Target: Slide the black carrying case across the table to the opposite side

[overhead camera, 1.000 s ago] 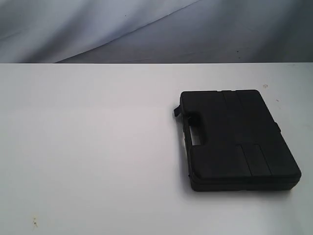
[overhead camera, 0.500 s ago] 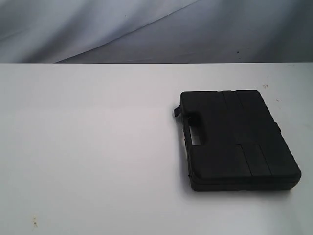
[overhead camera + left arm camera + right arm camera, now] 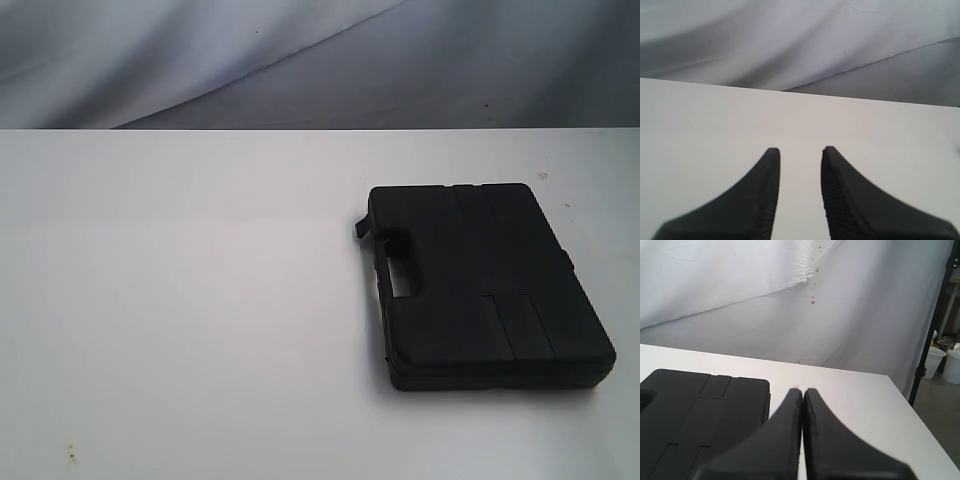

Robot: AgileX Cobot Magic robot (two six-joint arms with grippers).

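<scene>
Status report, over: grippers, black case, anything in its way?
Left gripper open, empty. Right gripper shut, empty, beside the black case. Case flat on the table, right side in the exterior view. Nothing seen in its path.

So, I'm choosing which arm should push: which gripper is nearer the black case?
Right. The right gripper is shut, close beside the case; the left gripper is open over the table, with no case in its view.
</scene>
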